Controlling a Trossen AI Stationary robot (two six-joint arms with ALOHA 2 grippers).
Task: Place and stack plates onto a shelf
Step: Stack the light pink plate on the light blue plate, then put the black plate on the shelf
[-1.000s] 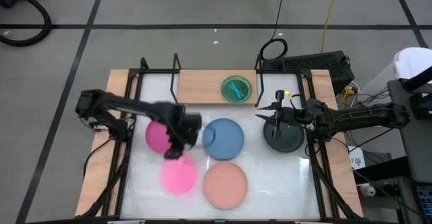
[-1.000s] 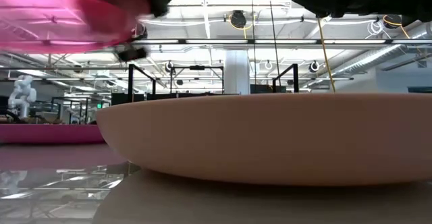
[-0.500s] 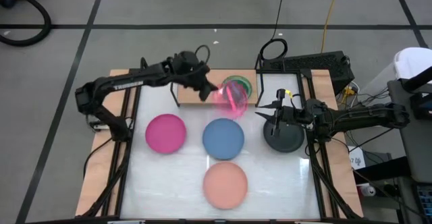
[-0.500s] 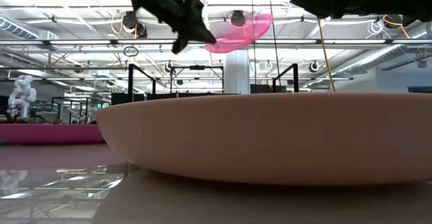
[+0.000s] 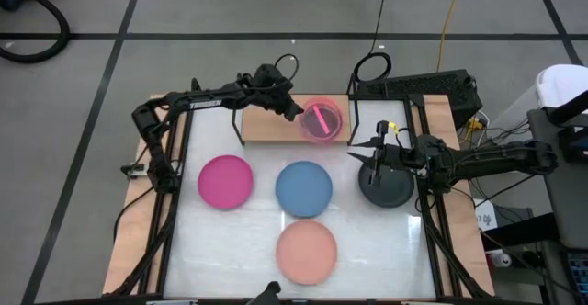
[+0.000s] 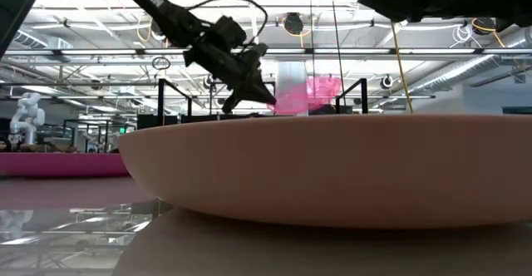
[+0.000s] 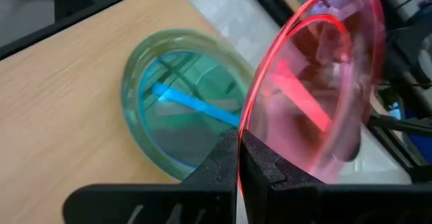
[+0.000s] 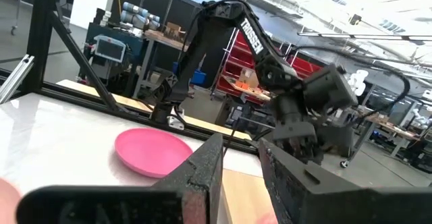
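Note:
My left gripper (image 5: 296,112) is over the light-brown shelf (image 5: 266,121) at the far edge, shut on a see-through pink plate (image 5: 322,119). The pink plate hangs tilted over a cyan plate (image 7: 182,109) that lies flat on the shelf board. Magenta (image 5: 226,182), blue (image 5: 304,188) and salmon (image 5: 307,252) plates lie flat on the white tabletop. My right gripper (image 5: 366,149) is open and empty, above the far left rim of the black plate (image 5: 386,187). My left gripper pinches the pink plate's rim (image 7: 244,119) between its two fingers, one on each face. The fingers come slanting down from the table's left. The plate (image 6: 312,93) is clear of the board and tilted, sticking out beyond the fingertips over the cyan plate.
Thin black rod uprights (image 5: 241,112) stand on the shelf left of the cyan plate, and more (image 5: 352,112) at its right. A black box and cables (image 5: 432,89) sit beyond the table's far right corner. The salmon plate fills the low view's foreground (image 6: 332,168).
My left gripper has carried the pink plate from the table's near left, up and toward the far edge, to the shelf. It has then come down over the cyan plate. The plate has stayed in the shut fingers and tipped. My right arm has kept still.

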